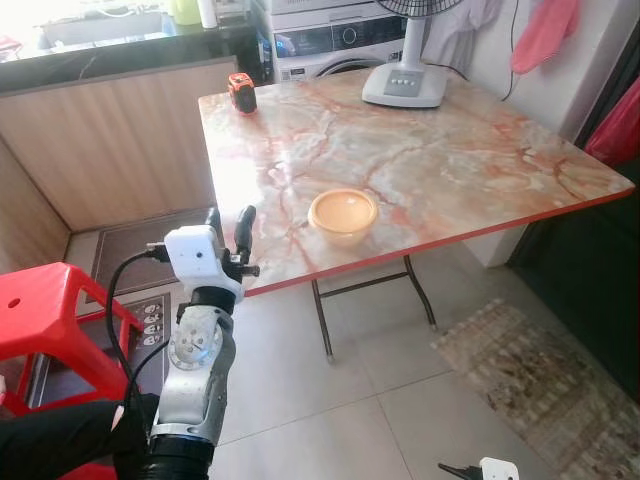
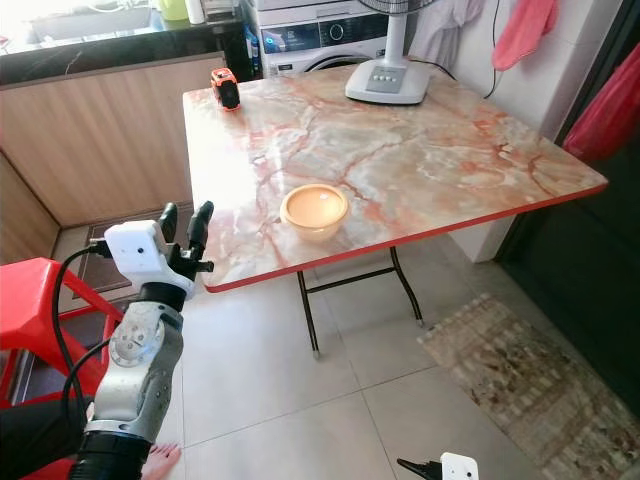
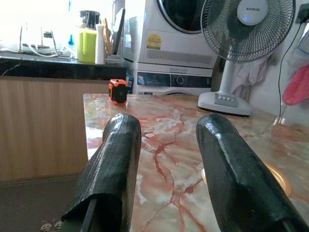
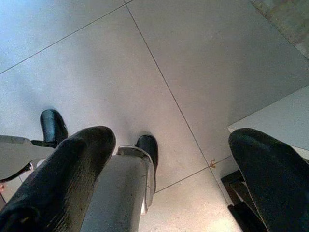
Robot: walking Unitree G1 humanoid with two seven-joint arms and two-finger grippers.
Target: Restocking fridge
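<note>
Meanwhile, the left gripper (image 1: 231,228) hovers raised off the near-left corner of the marble bench (image 1: 450,150), jaws apart and empty, pointing across the top. The orange bowl (image 1: 343,212), seemingly the item to restock, sits near the front edge, ahead and to the right of those jaws; being round, it offers no long axis. The right gripper (image 4: 164,164) hangs low over floor tiles, jaws apart, leaving the left arm nearer.

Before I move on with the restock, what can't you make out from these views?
- Bowl contents: too shallow an angle in the eye views; the right-hand pincer finger hides most of it in the left wrist view.
- Right pincer: cut off by the bottom edge in the eye views.
- Fan head: cropped by the top edge.
</note>
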